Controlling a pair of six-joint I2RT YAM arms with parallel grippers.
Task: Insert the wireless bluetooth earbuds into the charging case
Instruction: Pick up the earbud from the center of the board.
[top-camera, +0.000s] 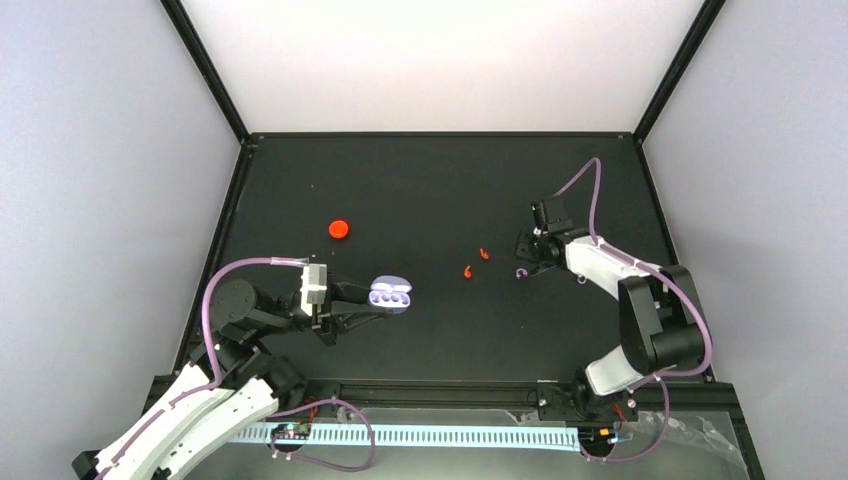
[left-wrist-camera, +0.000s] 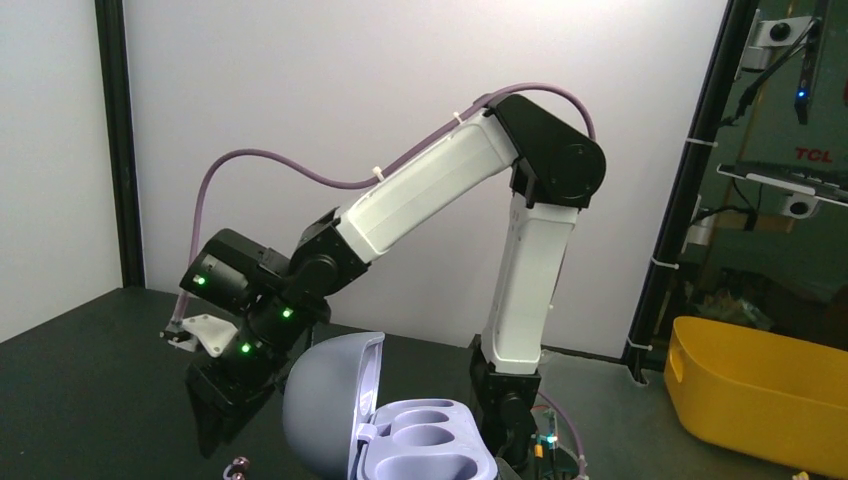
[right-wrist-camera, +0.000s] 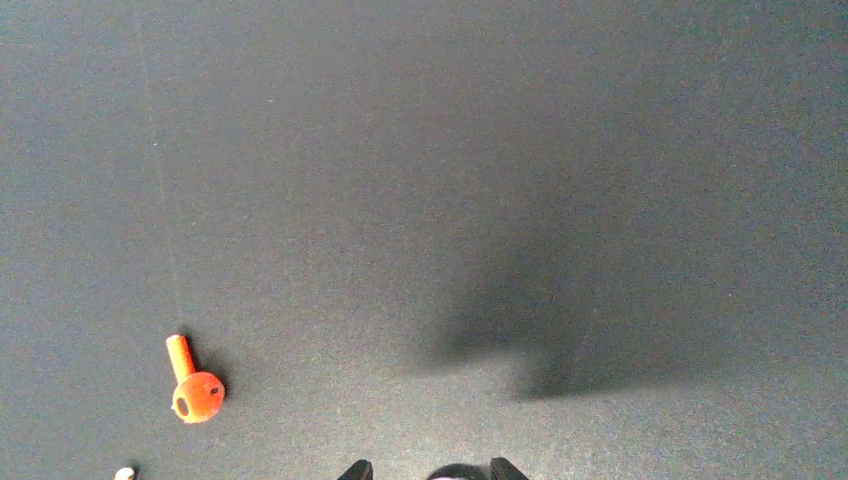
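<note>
Your left fingers (top-camera: 355, 306) clamp the charging case (top-camera: 390, 296), right fingers (top-camera: 527, 256) unclear; pinch the light-looking, slippery earbud (right-wrist-camera: 192, 385) by its stem.

The lilac charging case (top-camera: 390, 296) is left of centre, open, lid tipped up, all three wells empty; one red-orange earbud (top-camera: 467, 271) and a second red-orange earbud (top-camera: 483, 254) lie loose near the middle, close together, a purple earbud (top-camera: 521, 272) just right of them, all apart from the case.
</note>
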